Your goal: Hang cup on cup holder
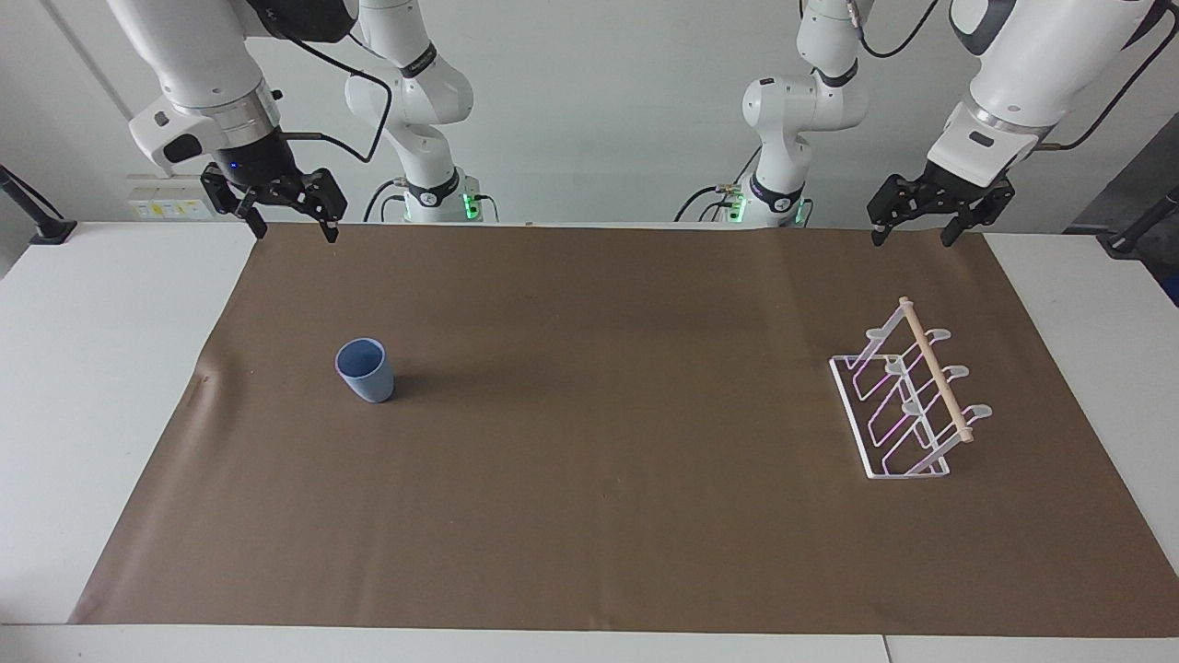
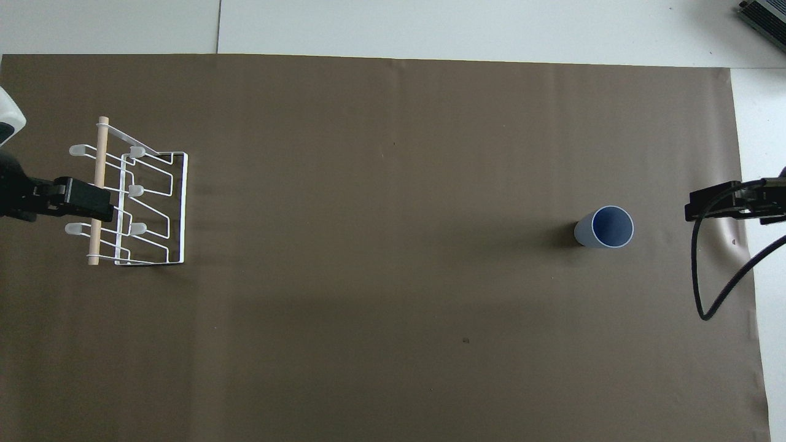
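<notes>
Nowhere any writing: cup (image 1: 366, 369) (plain, upright) well apart from cup holder (image 1: 907, 396).

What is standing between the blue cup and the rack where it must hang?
Nothing visible. The cup stands upright on the brown mat toward the right arm's end; the rack stands toward the left arm's end, with only bare mat between. The right gripper and left gripper hang raised and open.

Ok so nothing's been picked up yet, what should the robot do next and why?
Probably lower the right gripper toward the cup. The cup stands upright and untouched on the brown mat at the right arm's end, and that gripper hangs open above the mat's edge. The cup holder is bare; the left gripper waits, open.
</notes>
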You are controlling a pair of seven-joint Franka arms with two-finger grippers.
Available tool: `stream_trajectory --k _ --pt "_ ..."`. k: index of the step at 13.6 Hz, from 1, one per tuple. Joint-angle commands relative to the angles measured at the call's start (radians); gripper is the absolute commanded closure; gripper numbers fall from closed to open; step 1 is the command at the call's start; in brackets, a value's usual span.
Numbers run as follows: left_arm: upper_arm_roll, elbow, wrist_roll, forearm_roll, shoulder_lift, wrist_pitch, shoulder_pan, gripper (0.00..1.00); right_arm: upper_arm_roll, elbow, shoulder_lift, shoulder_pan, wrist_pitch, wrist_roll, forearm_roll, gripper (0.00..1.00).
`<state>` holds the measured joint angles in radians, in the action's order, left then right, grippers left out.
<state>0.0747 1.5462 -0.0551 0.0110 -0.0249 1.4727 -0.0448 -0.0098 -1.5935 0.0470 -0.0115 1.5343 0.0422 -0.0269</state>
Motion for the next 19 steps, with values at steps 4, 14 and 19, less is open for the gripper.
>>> stream_trajectory --k 4,14,19 --pt "-0.001 0.011 -0.003 -0.011 -0.017 -0.003 0.002 0.0 0.004 -0.005 0.01 -0.005 0.009 0.021 0.018 0.0" --pt "-0.001 0.014 -0.003 -0.011 -0.018 -0.005 0.002 0.0 0.004 -0.037 0.022 -0.005 0.03 0.056 0.022 0.0" --pt "-0.001 0.014 -0.003 -0.011 -0.018 -0.005 0.002 0.0 0.004 -0.124 0.04 -0.007 0.148 0.042 0.022 0.0"
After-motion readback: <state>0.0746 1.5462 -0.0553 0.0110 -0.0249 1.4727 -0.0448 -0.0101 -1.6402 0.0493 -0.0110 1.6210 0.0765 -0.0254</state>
